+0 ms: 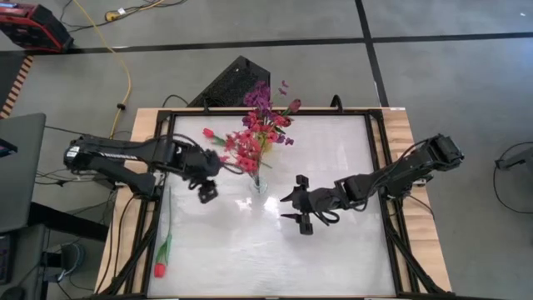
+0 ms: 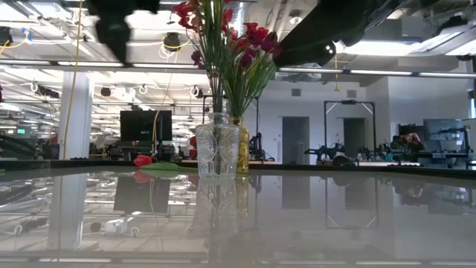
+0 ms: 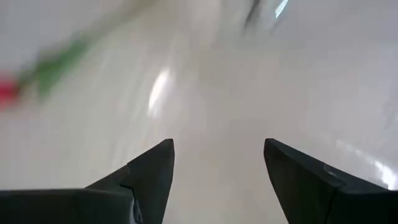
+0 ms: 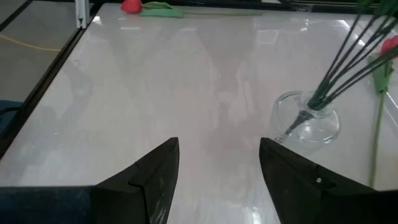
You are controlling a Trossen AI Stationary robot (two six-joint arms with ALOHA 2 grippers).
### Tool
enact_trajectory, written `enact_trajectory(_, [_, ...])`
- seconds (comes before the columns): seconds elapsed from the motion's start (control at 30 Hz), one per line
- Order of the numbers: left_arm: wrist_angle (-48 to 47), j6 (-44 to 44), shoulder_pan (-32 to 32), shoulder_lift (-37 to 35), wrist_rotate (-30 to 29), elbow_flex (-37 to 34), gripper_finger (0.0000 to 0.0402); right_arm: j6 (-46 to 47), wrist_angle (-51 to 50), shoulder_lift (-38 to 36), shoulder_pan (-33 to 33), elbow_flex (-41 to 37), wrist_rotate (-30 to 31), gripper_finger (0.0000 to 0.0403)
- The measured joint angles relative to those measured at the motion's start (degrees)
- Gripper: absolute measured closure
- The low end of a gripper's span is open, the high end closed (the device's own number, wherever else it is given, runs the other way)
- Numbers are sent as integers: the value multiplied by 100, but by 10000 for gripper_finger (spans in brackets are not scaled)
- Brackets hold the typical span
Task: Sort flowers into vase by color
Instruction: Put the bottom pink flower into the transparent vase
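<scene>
A clear glass vase stands mid-table with red-pink sprays in it, their green stems leaning out of its mouth. Purple sprays and a dark maroon tulip show farther back. In the low view a yellowish vase stands behind the clear vase. One red tulip lies flat on the table near the front left corner. My left gripper hovers open, left of the clear vase, with nothing between its fingers. My right gripper stands open, right of the vase, also with nothing between its fingers.
A black frame runs around the white tabletop. A dark slanted box sits beyond the far edge. Bare table lies between the vase and the near edge.
</scene>
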Motion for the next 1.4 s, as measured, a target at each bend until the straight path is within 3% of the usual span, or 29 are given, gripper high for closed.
enact_trajectory(0.2, [-1714, -1670, -585, 0, 608, -204, 165, -50, -1, 0, 33, 0, 4, 154])
enact_trajectory(0.3, [-1804, -2280, -1078, 2, 918, -370, 165, -185, 0, 0, 81, -2, 2, 154])
enact_trajectory(0.4, [-1646, -2250, -1578, 2, 1160, -578, 165, -286, -1, 0, 134, -2, 3, 154])
enact_trajectory(0.6, [-1224, -762, -2447, 4, 987, -1244, 169, -345, -3, 0, 219, -2, 2, 154])
enact_trajectory(0.8, [39, 659, -3097, 85, 1739, -2014, 181, -143, -197, 0, 378, -6, 2, 154])
enact_trajectory(0.93, [95, 1425, -3442, 404, 1715, -2065, 191, -106, -203, 0, 484, -7, 0, 154])
enact_trajectory(1.17, [-49, 3608, -3731, 1529, 1689, -1901, 202, 23, -202, 0, 497, -7, 2, 154])
enact_trajectory(1.4, [-453, 4683, -3782, 2358, 1835, -1883, 203, 111, -199, 0, 496, -7, 6, 154])
